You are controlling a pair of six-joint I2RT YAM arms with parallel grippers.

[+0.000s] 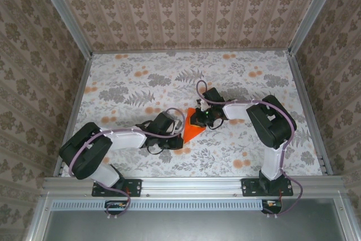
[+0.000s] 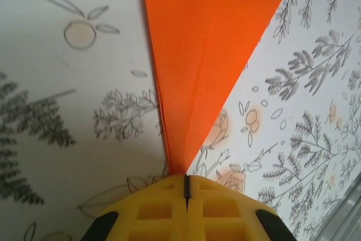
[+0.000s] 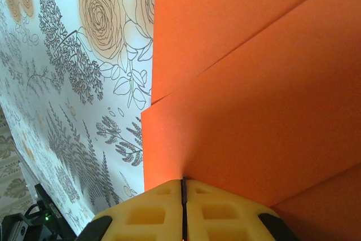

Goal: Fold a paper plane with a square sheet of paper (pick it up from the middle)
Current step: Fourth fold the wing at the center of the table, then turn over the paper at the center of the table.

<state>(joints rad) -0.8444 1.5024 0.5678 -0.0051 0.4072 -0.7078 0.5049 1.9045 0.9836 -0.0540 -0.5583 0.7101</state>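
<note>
**Tension across the fold, with the job part done**

A thin, bright orange square sheet of paper (image 1: 190,132), creased into a pointed wedge, spans the gap between 2 grippers low over the flower-printed table cover (image 1: 130,83). The left gripper (image 2: 186,180) is clamped on the wedge's narrow tip, directly ahead of its yellow fingers (image 2: 152,210). The right gripper (image 3: 182,185) is closed on a layered edge, with overlapping flaps spreading beyond it and to its right. Pinching opposite ends probably stops the layers sliding before the next crease. Both arms reach inward from the near edge, forearms low and angled together, wrists almost meeting. No slim dart yet.
</note>
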